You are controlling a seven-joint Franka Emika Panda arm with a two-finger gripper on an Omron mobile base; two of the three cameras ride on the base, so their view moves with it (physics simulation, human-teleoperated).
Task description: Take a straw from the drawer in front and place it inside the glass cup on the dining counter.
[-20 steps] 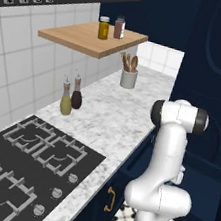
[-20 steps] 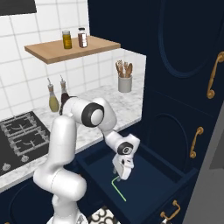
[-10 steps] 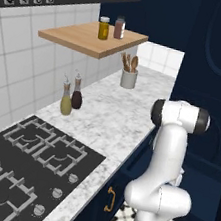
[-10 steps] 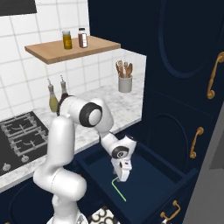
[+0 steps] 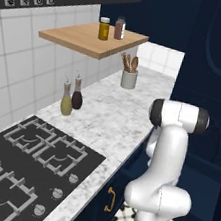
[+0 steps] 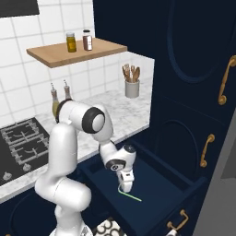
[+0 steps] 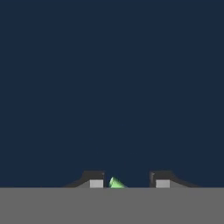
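The navy drawer (image 6: 180, 185) stands pulled open below the counter. The light-green straw (image 6: 131, 197) lies flat on its dark floor. My gripper (image 6: 125, 188) reaches down into the drawer, tips at the straw's near end. In the hand view a bit of the straw (image 7: 116, 183) shows between the fingertips (image 7: 96, 180), close to the left one, over the drawer floor (image 7: 112, 87). My gripper (image 7: 129, 182) is partly narrowed, with a gap still showing beside the straw. The glass cup and the dining counter are out of view.
A marbled counter (image 5: 112, 119) carries a black stove (image 5: 23, 162), two oil bottles (image 5: 71, 97) and a utensil holder (image 5: 129, 78). A wooden shelf (image 5: 91, 39) with two jars hangs above. Tall navy doors with gold handles (image 6: 224, 87) stand to the right of the drawer.
The jaws have narrowed around the straw's end. The hand has settled slightly lower in the drawer; the straw's far end has swung round.
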